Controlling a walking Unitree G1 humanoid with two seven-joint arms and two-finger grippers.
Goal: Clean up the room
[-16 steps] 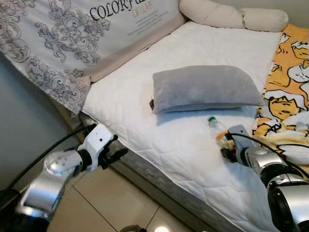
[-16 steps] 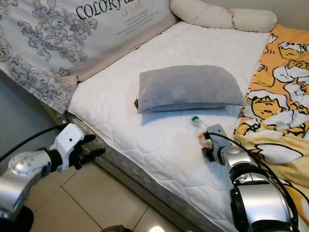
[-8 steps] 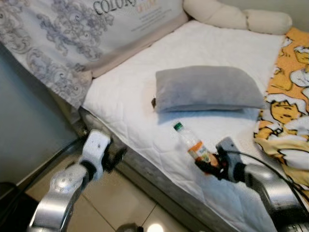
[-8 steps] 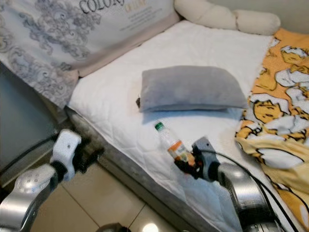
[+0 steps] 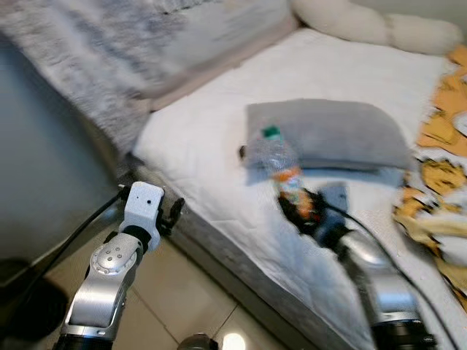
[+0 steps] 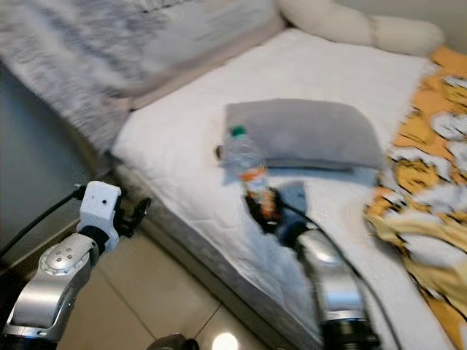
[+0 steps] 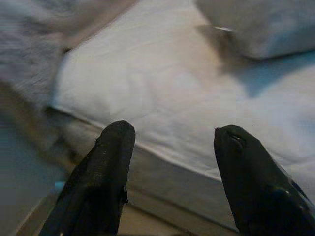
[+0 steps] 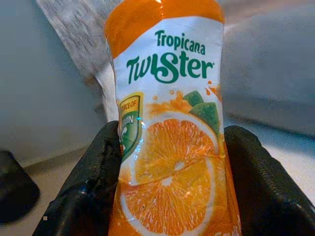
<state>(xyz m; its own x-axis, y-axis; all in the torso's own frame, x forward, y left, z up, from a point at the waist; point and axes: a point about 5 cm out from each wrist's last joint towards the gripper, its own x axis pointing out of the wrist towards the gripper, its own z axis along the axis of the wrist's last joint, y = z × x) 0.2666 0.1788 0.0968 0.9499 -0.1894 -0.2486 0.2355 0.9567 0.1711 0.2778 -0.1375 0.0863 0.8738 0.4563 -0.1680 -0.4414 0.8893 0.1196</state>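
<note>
A clear plastic bottle (image 5: 276, 159) with a green cap and an orange Tropicana Twister label (image 8: 170, 128) is held upright above the white mattress (image 5: 219, 168). My right gripper (image 5: 300, 210) is shut on its lower part, with a black finger (image 8: 98, 172) on each side of the label. The bottle stands in front of the grey pillow (image 5: 343, 135). My left gripper (image 7: 170, 162) is open with nothing between its fingers, low beside the bed's near edge (image 5: 211, 255) above the tiled floor.
A patterned grey quilt (image 5: 117, 51) drapes the bed's far left side. A cream bolster (image 5: 372, 25) lies at the head. An orange cartoon blanket (image 5: 438, 182) covers the right. Tiled floor (image 5: 175, 306) runs along the bed.
My right gripper has lifted the bottle off the mattress and carried it left, tilting it upright before the pillow. The camera has turned, and the picture is blurred.
</note>
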